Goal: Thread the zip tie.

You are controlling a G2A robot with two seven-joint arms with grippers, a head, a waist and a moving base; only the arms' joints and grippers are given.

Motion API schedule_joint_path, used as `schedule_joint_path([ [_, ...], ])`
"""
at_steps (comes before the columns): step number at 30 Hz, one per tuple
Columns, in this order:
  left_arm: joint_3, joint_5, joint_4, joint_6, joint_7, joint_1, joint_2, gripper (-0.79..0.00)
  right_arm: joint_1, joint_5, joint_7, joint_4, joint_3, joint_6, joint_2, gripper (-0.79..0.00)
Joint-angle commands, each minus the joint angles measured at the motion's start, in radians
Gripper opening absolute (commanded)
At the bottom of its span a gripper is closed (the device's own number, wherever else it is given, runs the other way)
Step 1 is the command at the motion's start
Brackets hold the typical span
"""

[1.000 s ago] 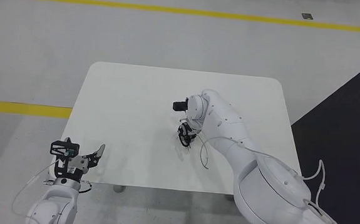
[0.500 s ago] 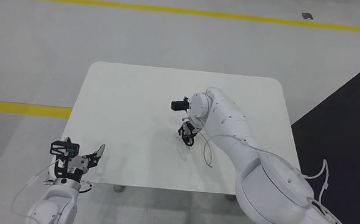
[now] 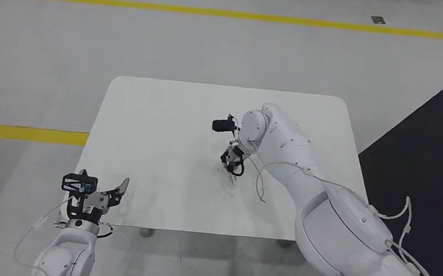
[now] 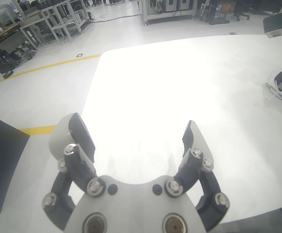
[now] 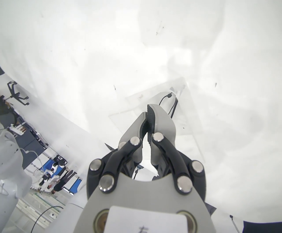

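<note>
White table (image 3: 168, 134) holds the zip tie (image 5: 173, 107). Our right gripper (image 5: 147, 110), fingers pressed together, hovers beside it, and our left gripper (image 4: 132, 120) is spread. We judge a fine pinch comes next.

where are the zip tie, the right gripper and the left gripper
zip tie (image 5: 169, 95): right wrist view, thick end of the thin black strand
right gripper (image 5: 147, 109): right wrist view, between its shut fingertips
left gripper (image 4: 132, 118): left wrist view, gap between its open fingertips

Matt smooth table (image 3: 153, 125); ribbed matt black pads (image 4: 82, 136) on left tool (image 4: 132, 120); clear glossy plastic sheet (image 5: 189, 123).
</note>
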Motion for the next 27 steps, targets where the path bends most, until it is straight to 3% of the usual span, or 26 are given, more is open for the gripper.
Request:
schedule_joint_path([
  [1, 0.000, 0.000, 0.000, 0.000, 0.000, 0.000, 0.000, 0.000, 0.006, 0.031, 0.036, 0.010, 0.018, -0.073, 0.012, -0.785],
  [4, 0.000, 0.000, 0.000, 0.000, 0.000, 0.000, 0.000, 0.000, 0.015, 0.065, 0.078, 0.020, 0.039, -0.171, 0.032, -0.785],
  [7, 0.000, 0.000, 0.000, 0.000, 0.000, 0.000, 0.000, 0.000, 0.020, 0.072, 0.079, 0.021, 0.049, -0.169, 0.046, -0.785],
  [15, 0.000, 0.000, 0.000, 0.000, 0.000, 0.000, 0.000, 0.000, -0.007, -0.014, 0.014, -0.064, 0.014, 0.104, 0.028, -0.785],
  [19, 0.000, 0.000, 0.000, 0.000, 0.000, 0.000, 0.000, 0.000, -0.013, -0.047, 0.018, -0.074, -0.002, 0.183, 0.014, -0.785],
  [24, 0.000, 0.000, 0.000, 0.000, 0.000, 0.000, 0.000, 0.000, -0.013, -0.090, 0.014, -0.073, -0.020, 0.242, 0.000, -0.656],
  [27, 0.000, 0.000, 0.000, 0.000, 0.000, 0.000, 0.000, 0.000, -0.014, -0.104, 0.007, -0.074, -0.026, 0.263, -0.009, -0.622],
])
